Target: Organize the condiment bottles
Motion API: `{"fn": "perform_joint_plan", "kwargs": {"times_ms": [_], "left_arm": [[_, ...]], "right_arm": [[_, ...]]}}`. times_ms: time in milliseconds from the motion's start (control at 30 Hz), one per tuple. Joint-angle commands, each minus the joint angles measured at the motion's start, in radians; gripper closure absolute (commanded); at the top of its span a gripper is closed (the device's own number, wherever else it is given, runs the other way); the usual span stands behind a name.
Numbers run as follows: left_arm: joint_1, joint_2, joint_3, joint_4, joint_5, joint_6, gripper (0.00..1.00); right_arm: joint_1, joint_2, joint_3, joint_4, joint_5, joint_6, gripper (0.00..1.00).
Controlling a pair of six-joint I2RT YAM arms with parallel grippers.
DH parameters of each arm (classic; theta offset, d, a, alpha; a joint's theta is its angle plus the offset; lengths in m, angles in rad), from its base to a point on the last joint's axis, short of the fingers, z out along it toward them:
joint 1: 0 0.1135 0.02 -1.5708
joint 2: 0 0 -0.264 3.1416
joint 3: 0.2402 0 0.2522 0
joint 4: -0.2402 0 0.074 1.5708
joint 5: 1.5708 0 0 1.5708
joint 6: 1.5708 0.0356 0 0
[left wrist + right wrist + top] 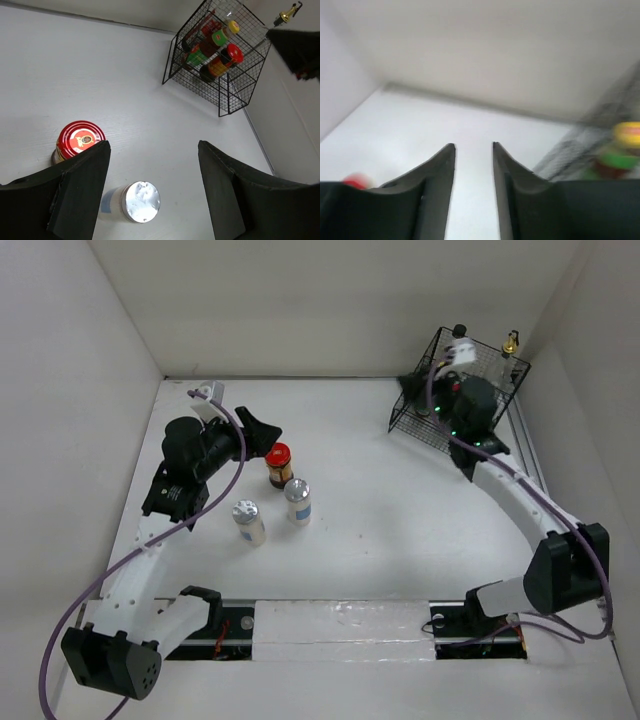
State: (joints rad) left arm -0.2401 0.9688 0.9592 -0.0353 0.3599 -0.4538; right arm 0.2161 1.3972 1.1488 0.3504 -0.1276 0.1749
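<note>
Three bottles stood upright on the surface (pixel 400 510): a red-lidded jar (pixel 279 465) just near of my left hand (pixel 262 430), spread and empty, two silver-capped shakers (pixel 298 501) nearer than it; my right hand (pixel 473 146), parted, empty, hung by the far-right rack (pixel 505 380).

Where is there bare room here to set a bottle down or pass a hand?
Widest bare patch: mid-table, between the silver-capped shakers and the wire rack. The near strip from the shakers to the arm bases is also free. Crowded: the red-lidded jar and both shakers cluster by the open left gripper; the right arm hangs over the rack.
</note>
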Motion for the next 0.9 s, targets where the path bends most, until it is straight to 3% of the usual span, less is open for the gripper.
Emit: {"fn": "perform_joint_plan", "kwargs": {"times_ms": [0, 33, 133, 267, 567, 800, 867], "left_arm": [[0.005, -0.025, 0.015, 0.012, -0.056, -0.002, 0.33], [0.005, -0.025, 0.015, -0.001, -0.082, -0.002, 0.33], [0.005, -0.034, 0.024, -0.011, -0.102, -0.011, 0.33], [0.005, -0.035, 0.024, -0.011, -0.102, -0.011, 0.33], [0.005, -0.044, 0.024, -0.011, -0.104, -0.011, 0.33], [0.005, -0.044, 0.024, -0.011, -0.095, -0.011, 0.33], [0.005, -0.044, 0.024, -0.002, -0.085, -0.011, 0.33]], "right_arm": [[0.199, -0.001, -0.050, -0.082, -0.187, 0.000, 0.55], [0.269, -0.001, -0.061, -0.138, -0.196, -0.046, 0.34], [0.353, -0.001, -0.050, -0.229, -0.196, -0.115, 0.10], [0.460, 0.034, -0.026, -0.320, -0.211, -0.198, 0.03], [0.667, 0.238, 0.126, -0.514, -0.161, -0.336, 0.00], [0.680, 0.315, 0.146, -0.406, -0.068, -0.278, 0.00], [0.680, 0.315, 0.146, -0.369, -0.058, -0.266, 0.09]]}}
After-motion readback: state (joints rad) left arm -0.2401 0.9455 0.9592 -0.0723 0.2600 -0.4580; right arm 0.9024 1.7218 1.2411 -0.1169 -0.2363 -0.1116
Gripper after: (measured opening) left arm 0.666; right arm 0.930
